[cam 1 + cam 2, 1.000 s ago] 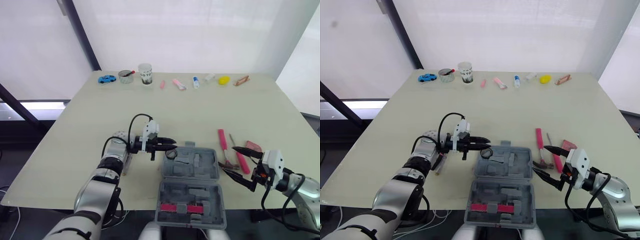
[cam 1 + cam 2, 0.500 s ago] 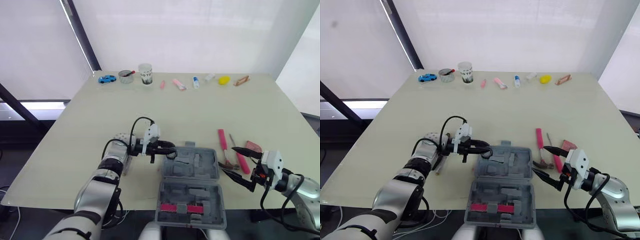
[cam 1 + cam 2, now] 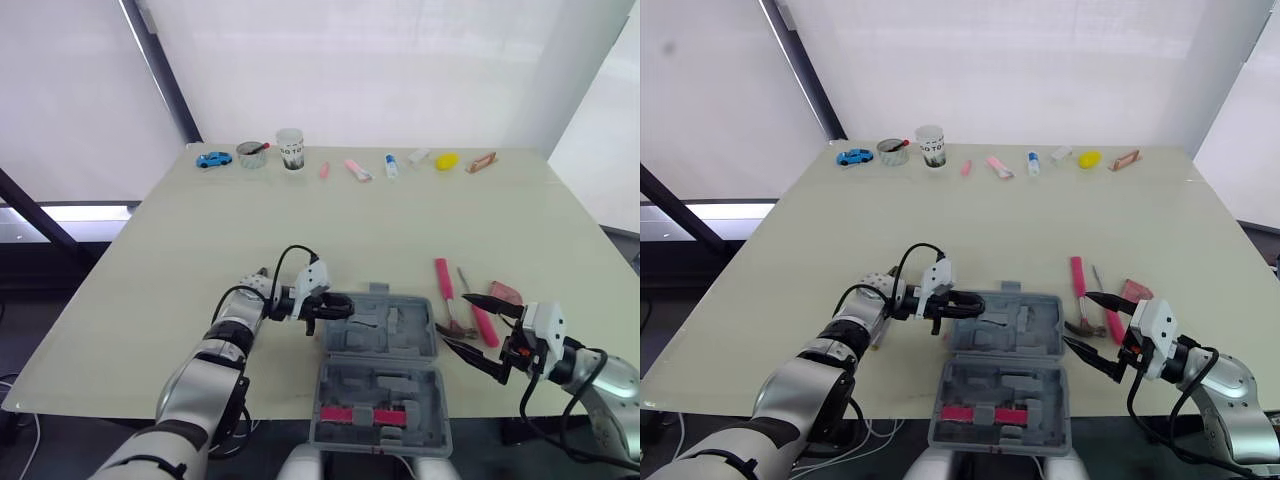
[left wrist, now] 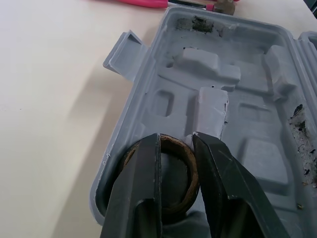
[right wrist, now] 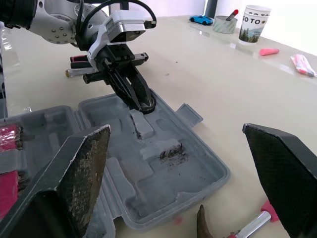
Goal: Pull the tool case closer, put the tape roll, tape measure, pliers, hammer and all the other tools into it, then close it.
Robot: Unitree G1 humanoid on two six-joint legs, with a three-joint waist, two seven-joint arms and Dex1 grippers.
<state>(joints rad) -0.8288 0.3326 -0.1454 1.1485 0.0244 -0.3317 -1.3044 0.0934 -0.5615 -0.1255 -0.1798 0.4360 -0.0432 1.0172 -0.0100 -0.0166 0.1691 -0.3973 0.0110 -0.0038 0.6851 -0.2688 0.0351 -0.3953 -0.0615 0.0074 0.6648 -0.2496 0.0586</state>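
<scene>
Left wrist view: left pincer (image 4: 176, 142) grips tape roll (image 4: 190, 173).

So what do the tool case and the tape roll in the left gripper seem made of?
Tool case: grey moulded plastic, matt, with formed recesses. Tape roll in the left gripper: a brown wound ring, probably tape; paper or plastic, cannot tell.

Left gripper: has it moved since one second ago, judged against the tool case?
Yes. The left gripper, shut on the tape roll, has moved down, over the left edge of the tool case, which stayed put.
</scene>
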